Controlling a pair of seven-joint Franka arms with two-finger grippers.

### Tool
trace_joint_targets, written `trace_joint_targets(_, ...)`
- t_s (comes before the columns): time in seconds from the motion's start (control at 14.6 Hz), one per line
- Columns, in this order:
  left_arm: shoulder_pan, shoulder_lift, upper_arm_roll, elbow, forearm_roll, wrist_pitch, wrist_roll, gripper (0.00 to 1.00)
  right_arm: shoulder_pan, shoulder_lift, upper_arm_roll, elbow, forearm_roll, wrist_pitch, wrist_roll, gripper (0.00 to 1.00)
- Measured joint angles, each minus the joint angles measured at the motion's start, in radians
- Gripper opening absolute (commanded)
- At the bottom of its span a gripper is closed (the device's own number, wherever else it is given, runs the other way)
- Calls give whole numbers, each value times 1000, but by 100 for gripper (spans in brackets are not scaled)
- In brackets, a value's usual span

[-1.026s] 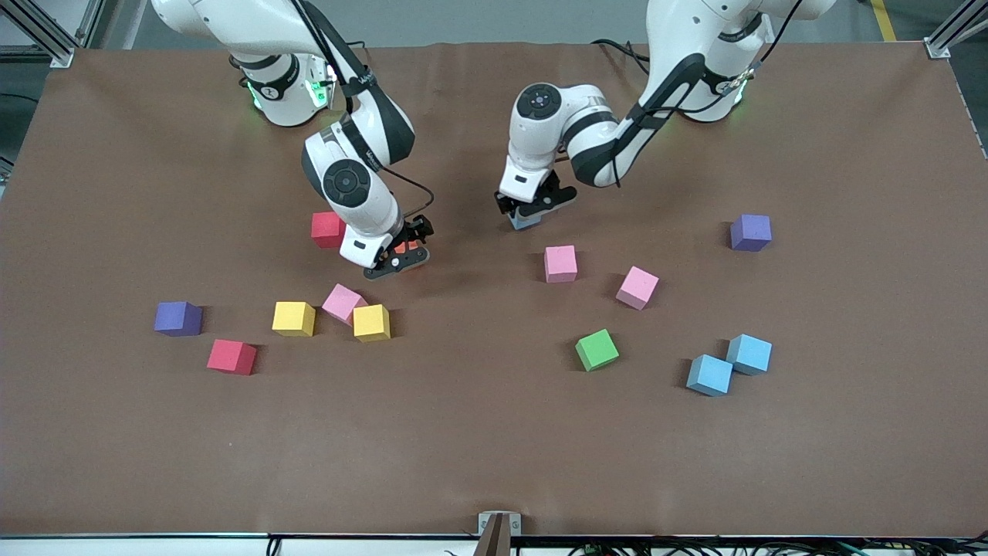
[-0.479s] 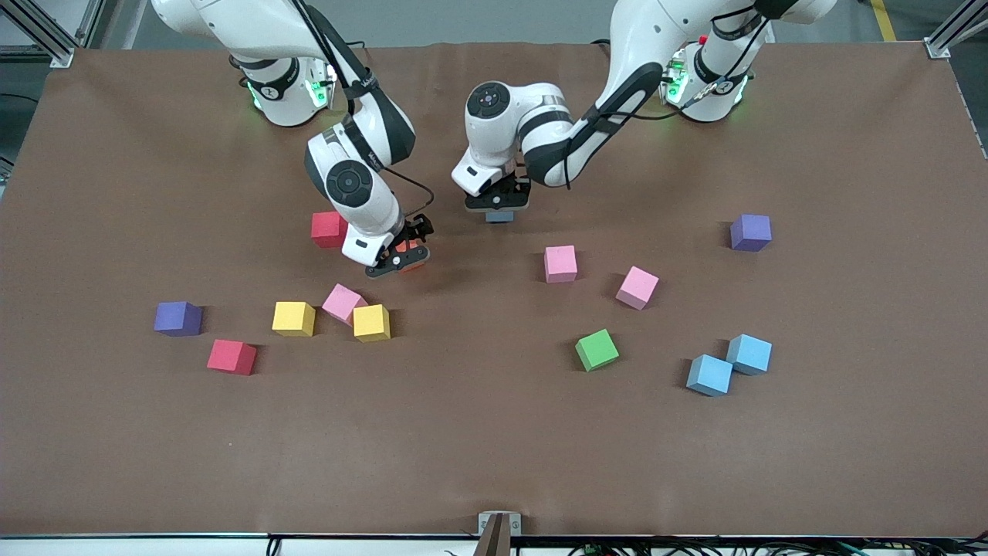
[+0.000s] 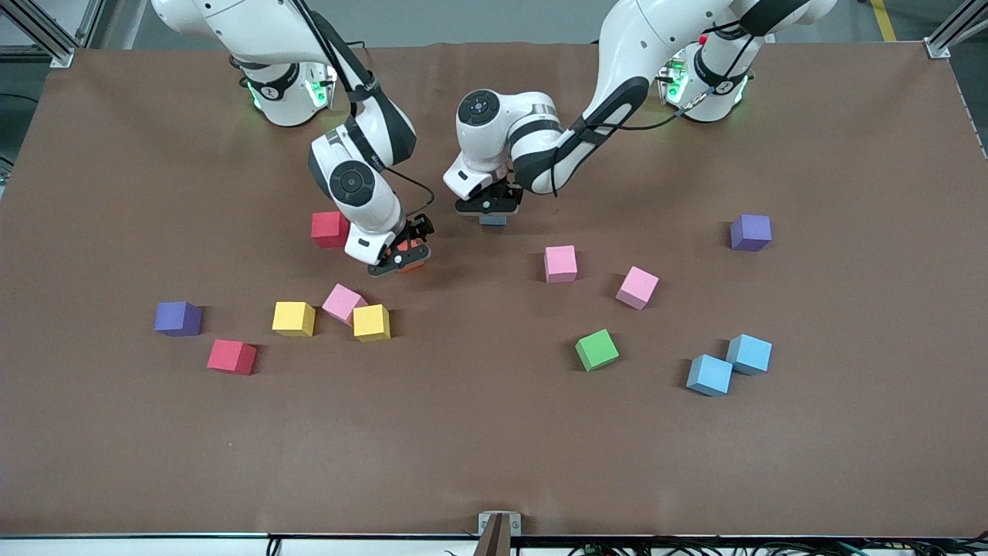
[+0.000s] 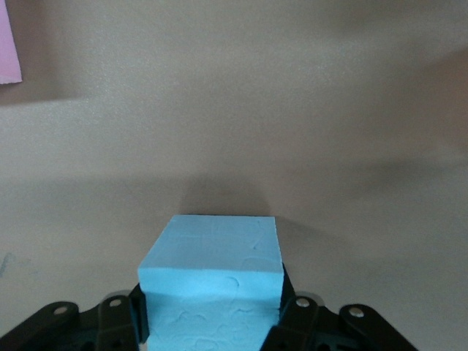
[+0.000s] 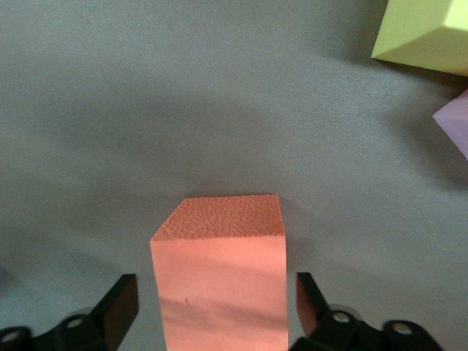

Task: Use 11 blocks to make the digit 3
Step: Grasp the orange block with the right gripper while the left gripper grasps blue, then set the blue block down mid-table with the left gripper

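**Blue cube carried toward the right arm's end as orange cube sits between parted fingers**

While the left gripper (image 3: 488, 210) stays clamped on a light blue foam cube (image 4: 212, 274), it has swung from above the pink foam cube (image 3: 560, 262) toward the right arm's end, over bare brown table (image 3: 494, 448). The right gripper (image 3: 400, 258) straddles the orange foam cube (image 5: 219, 278), fingers (image 5: 121, 307) apart, gaps showing either side, narrowing from a second ago. The other scattered cubes haven't moved.

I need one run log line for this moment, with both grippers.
left gripper: shut on light blue block | right gripper: open around orange block, not gripping | digit 3: not started
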Motion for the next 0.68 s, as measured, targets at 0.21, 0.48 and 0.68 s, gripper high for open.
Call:
trace_joint_targets(0.21,0,0,0,1,0,0,0,100,0,14,0,0,0,14,0,33)
trace_joint_targets(0.48,3,1,3,36,0,-6,-8,100,-1,14,-2,2,3,14,24,9)
trace_joint_targets(0.68,18,-11,4,81,0,-47,-21,100,-4,13,-4,13,6,15,135,2)
